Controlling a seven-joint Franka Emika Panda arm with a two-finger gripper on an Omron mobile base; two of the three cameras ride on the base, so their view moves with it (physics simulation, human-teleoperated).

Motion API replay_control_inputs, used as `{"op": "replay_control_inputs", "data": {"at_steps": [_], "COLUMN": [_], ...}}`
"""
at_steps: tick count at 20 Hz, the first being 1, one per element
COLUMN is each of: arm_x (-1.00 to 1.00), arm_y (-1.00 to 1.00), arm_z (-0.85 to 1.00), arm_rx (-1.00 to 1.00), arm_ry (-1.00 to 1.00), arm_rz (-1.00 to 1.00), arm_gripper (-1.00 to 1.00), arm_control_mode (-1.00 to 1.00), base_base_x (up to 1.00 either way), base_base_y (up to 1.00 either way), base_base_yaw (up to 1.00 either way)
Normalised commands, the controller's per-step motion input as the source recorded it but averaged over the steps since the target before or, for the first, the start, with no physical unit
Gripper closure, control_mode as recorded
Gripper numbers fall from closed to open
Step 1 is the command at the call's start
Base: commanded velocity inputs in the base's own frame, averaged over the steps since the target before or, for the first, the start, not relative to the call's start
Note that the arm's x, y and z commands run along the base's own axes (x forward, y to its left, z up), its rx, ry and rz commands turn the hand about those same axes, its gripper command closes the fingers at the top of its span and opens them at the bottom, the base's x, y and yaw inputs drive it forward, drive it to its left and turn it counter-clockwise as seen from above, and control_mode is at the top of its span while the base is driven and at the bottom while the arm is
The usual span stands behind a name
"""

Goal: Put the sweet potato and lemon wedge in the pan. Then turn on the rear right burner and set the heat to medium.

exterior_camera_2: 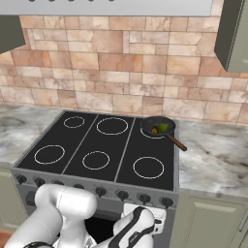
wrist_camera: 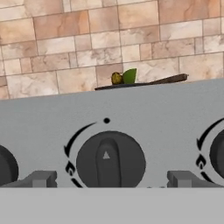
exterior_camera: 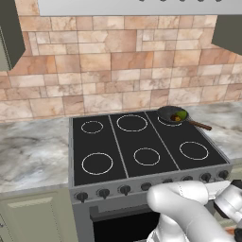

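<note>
Closest to the hand camera was a round dark stove knob (wrist_camera: 110,160), its pointer mark standing straight up under a small dot on the grey front panel (wrist_camera: 144,118) of the stove, with parts of two neighbouring knobs at either side. The jaws (wrist_camera: 112,179) showed as two small grey tips low in the hand view, one on each side of that knob and apart from it, spread wide and holding nothing. From the base cameras the white arm (exterior_camera: 184,208) bent down in front of the stove, its hand low before the row of knobs (exterior_camera_2: 140,197). The pan (exterior_camera: 171,114) sat at the back right of the black glass cooktop (exterior_camera: 142,142), over the rear right burner (exterior_camera: 165,122), whose white ring peeked out from under it; no red glow could be made out. Its long brown handle (exterior_camera: 200,125) pointed toward the right, out over the edge of the marble bench (exterior_camera: 28,151). Inside the pan lay the sweet potato (exterior_camera_2: 154,130) and the lemon wedge (exterior_camera_2: 163,127), side by side and seemingly touching, the wedge to the right. In the hand view both rose just above the pan's thin rim. Five other burner rings carried nothing. A tan stone-tile wall (exterior_camera_2: 121,72) stood behind the stove.
</note>
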Motion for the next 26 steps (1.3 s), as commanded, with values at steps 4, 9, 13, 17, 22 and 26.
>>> {"op": "replay_control_inputs", "data": {"at_steps": [4, 9, 13, 17, 22, 26], "arm_x": [0.22, 0.15, 0.00, 0.00, -0.04, -0.02], "arm_y": [0.00, 0.00, 0.00, 0.00, 0.01, 0.04], "arm_z": [0.00, 0.00, 0.00, 0.00, 0.00, 0.00], "arm_rx": [0.00, 0.00, 0.00, 0.00, 0.00, -0.05], "arm_ry": [0.00, 0.00, 0.00, 0.00, 0.00, -0.01], "arm_rz": [0.00, 0.00, 0.00, 0.00, 0.00, 0.00], "arm_gripper": [-1.00, -1.00, 1.00, 1.00, 1.00, 1.00], "arm_control_mode": [-1.00, -1.00, -1.00, -1.00, -1.00, -1.00], "base_base_x": [0.00, 0.00, 0.00, 0.00, 0.00, 0.00], "base_base_y": [0.00, 0.00, 0.00, 0.00, 0.00, 0.00], "base_base_yaw": [0.00, 0.00, 0.00, 0.00, 0.00, 0.00]}}
